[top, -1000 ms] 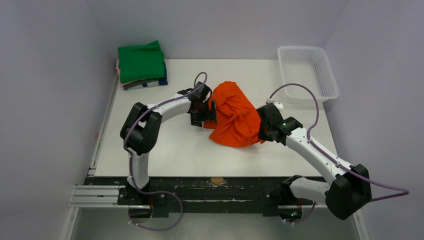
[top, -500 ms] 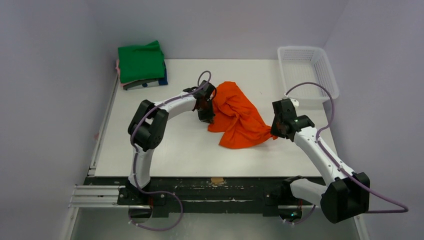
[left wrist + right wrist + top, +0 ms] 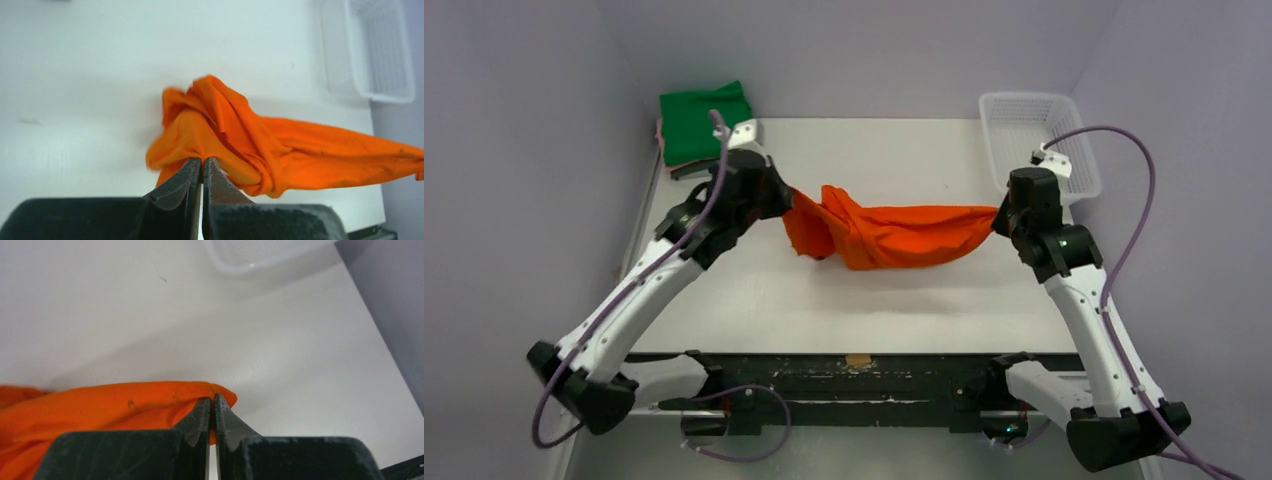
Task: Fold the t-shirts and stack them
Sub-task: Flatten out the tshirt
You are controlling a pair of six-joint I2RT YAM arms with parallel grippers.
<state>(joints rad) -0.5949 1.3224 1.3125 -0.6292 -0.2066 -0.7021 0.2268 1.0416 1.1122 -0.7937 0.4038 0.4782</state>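
Note:
The orange t-shirt [image 3: 894, 235] hangs stretched above the middle of the table between both arms. My left gripper [image 3: 786, 200] is shut on its left end, and in the left wrist view the gripper [image 3: 202, 161] pinches a bunched fold of the orange t-shirt [image 3: 280, 145]. At the shirt's right tip my right gripper [image 3: 998, 218] is shut as well; its wrist view shows the gripper [image 3: 211, 401] closed on the orange t-shirt's edge [image 3: 110, 400]. A stack of folded t-shirts [image 3: 704, 125], green on top with pink and dark blue edges below, lies at the back left corner.
A white mesh basket [image 3: 1039, 140] stands at the table's back right corner, just behind the right arm, and appears as the basket [image 3: 377, 50] in the left wrist view. The table's dark front rail [image 3: 854, 375] runs between the two arm bases.
The left gripper closed on the orange shirt. Both arms then lifted and drew apart, left toward the back left, right toward the basket, pulling the crumpled shirt into a long stretched band.

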